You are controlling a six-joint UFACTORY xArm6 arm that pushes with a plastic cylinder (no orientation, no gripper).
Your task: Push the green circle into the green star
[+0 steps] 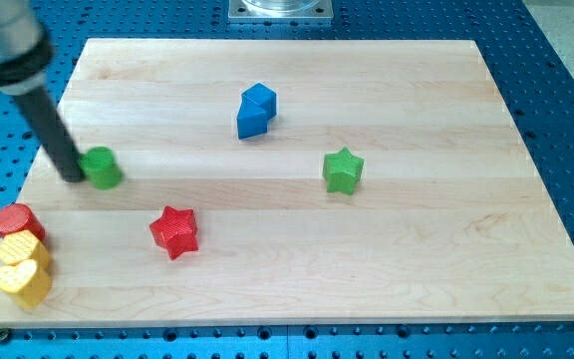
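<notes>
Camera view, single frame. We record a wooden board (297, 249) lying on a blue perforated table (566, 100).

Our arm carries no pincer, so there is nothing to read as apart, together or clamped; it ends in a straight dark rod (48, 125) that slants down from the view's upper left. My tip (74, 179) sits on the board at the view's left, touching or just beside the left side of the green circle (101, 167); we cannot tell which.

The green circle stands at the left part of the board, about mid-height. The green star (343, 170) stands at roughly the same height, well apart from it toward the view's right, past the board's middle. Bare wood lies between the two.

Other blocks noted:
- Blue block (256, 110), an angular shape, above and to the left of the green star.
- Red star (174, 231), below and between the two green blocks, nearer the circle.
- Red circle (15, 220), a yellow block (20, 247) and a yellow heart (23, 280), clustered touching at the board's lower left corner.
</notes>
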